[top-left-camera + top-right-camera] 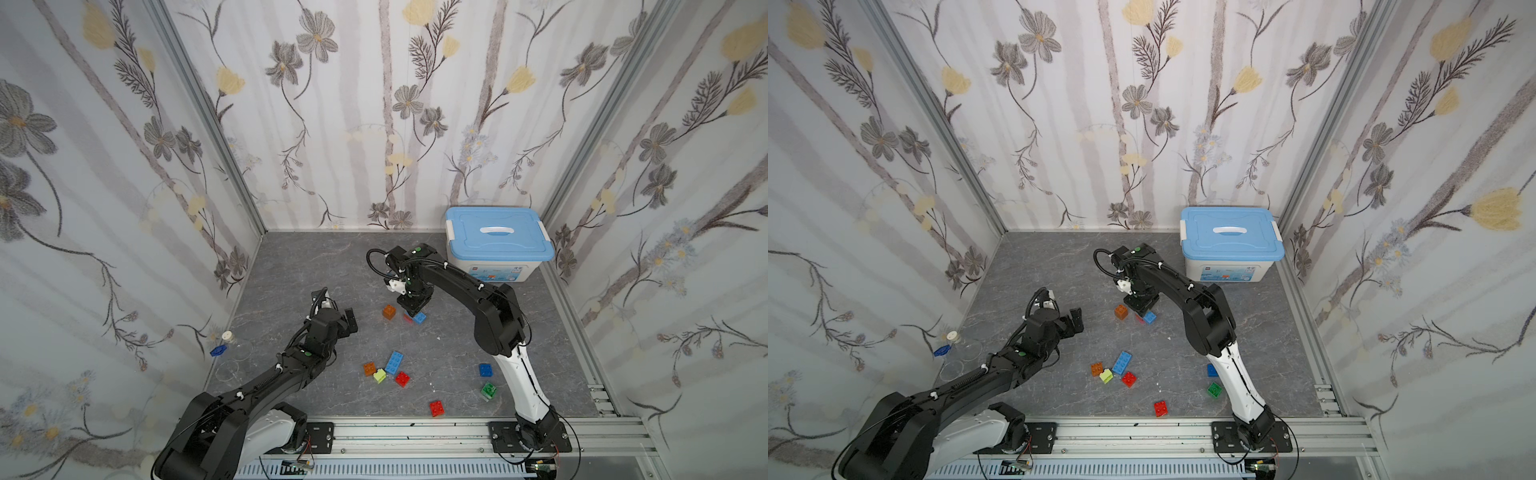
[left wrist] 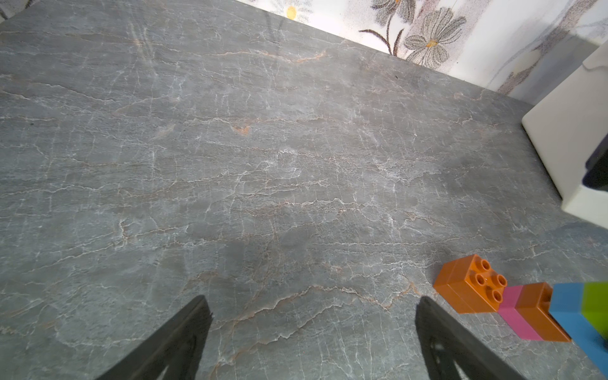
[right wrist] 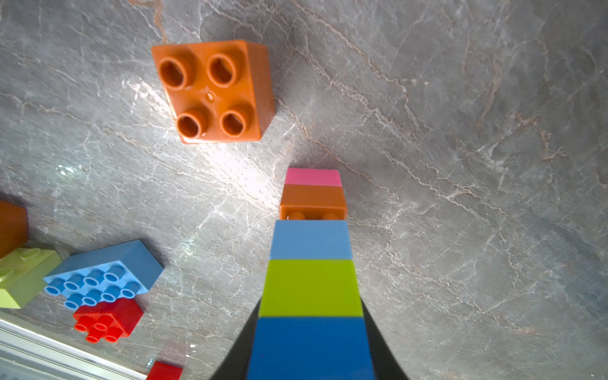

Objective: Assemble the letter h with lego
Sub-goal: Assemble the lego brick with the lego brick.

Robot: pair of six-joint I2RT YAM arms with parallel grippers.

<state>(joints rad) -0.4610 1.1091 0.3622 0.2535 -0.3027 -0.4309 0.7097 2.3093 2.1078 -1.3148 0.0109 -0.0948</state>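
My right gripper is shut on the top of a column of lego that stands on the table: blue, lime, light blue, orange, then pink at the bottom. The orange brick's studs show in a thin gap under the light-blue one. In both top views the gripper hides most of the column. A loose orange brick sits just left of it. My left gripper is open over bare table, and the column lies to its right.
Loose lego lies nearer the front: orange, lime, a long light-blue one, red, blue, green and red. A white box with a blue lid stands at the back right. Clear dishes sit at the left wall.
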